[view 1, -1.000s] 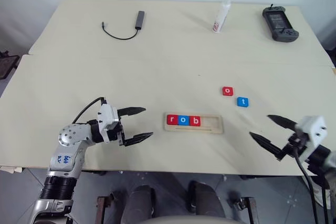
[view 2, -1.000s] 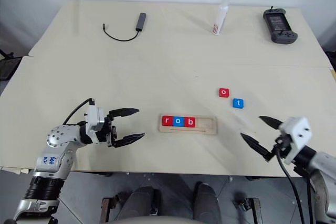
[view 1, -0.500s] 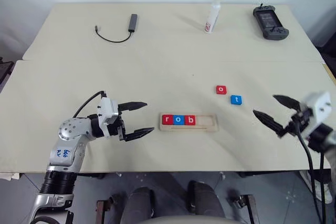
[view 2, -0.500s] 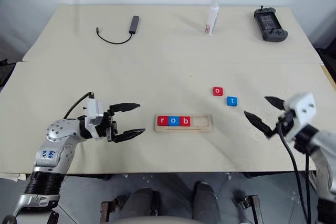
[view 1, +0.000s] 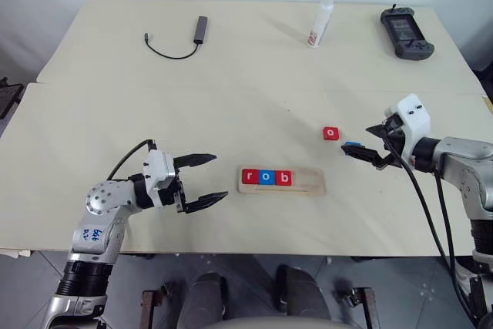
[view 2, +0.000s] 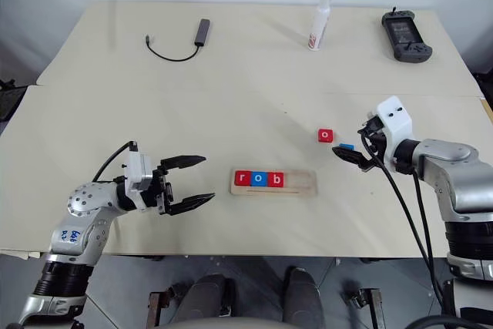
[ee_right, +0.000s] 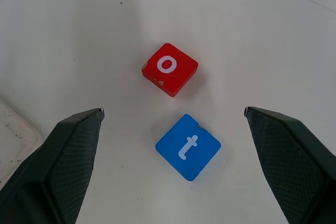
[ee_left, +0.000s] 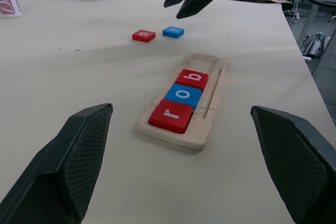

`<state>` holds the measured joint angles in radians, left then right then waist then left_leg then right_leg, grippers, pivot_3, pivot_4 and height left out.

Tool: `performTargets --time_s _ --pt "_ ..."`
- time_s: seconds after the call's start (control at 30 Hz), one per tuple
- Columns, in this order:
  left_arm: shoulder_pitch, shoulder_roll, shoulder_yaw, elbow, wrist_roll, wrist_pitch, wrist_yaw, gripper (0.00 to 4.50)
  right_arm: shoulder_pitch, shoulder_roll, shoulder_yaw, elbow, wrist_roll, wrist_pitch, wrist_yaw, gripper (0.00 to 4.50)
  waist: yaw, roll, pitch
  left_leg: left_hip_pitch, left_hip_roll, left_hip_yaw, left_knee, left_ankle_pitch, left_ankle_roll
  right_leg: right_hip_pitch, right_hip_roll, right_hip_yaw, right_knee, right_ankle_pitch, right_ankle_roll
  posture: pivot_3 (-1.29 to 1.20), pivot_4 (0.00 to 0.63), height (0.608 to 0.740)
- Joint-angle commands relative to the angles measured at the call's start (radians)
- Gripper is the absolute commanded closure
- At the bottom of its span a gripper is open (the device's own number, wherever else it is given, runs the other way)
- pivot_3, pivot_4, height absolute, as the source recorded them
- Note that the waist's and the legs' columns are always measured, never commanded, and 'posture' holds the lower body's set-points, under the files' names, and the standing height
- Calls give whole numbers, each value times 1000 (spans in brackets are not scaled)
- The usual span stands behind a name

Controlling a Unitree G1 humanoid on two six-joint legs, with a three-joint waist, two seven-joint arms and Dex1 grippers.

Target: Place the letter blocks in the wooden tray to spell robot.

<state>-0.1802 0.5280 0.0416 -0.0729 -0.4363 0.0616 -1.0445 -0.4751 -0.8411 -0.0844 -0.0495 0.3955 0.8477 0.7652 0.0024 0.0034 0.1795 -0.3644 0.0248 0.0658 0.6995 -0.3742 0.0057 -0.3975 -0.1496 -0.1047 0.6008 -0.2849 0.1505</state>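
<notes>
left gripper (view 1: 202,182): it is hovering over the desk (view 1: 115,113) left of the tray, with its two fingers standing wide apart and holding nothing; it is probably waiting, because the loose blocks are lying on the other arm's side.
wooden tray (view 1: 311,184): it is lying at the front middle of the desk, and the red r (view 1: 248,177), the blue o (view 1: 266,178) and the red b (view 1: 284,179) are sitting in its left part; the two right places are staying free for the last letters.
red o (view 1: 330,133): it is lying on the desk, behind and right of the tray.
blue t (ee_right: 188,147): it is lying just beside the red o, not touching it.
right gripper (view 1: 369,145): it is hanging over the blue t with its fingers spread wide and gripping nothing, seemingly preparing to pick up one of the two blocks.
views: the head views are showing the blue t half hidden under the right gripper, while the right wrist view is showing both blocks whole and both letters readable.
</notes>
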Motion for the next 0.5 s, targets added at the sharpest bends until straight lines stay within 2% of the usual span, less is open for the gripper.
performTargets --time_s 0.03,0.27,0.5 --pt "18 8 26 -44 -10 -8 18 0 -67 19 -3 -22 10 63 -31 8 -2 0 0 0 0 0 0 0 0 0 0 0 0 0 0 0 150 740" --pt "23 9 17 -46 -4 -22 19 0 -179 170 8 19 -24 270 -226 8 -5 0 0 -1 1 0 0 0 -1 -1 0 0 0 0 0 0 150 740" --pt "24 10 12 -44 4 -29 16 0 -239 338 -40 139 -92 268 -439 8 -4 0 0 -5 0 0 0 1 -1 -5 0 0 1 0 0 0 150 740"
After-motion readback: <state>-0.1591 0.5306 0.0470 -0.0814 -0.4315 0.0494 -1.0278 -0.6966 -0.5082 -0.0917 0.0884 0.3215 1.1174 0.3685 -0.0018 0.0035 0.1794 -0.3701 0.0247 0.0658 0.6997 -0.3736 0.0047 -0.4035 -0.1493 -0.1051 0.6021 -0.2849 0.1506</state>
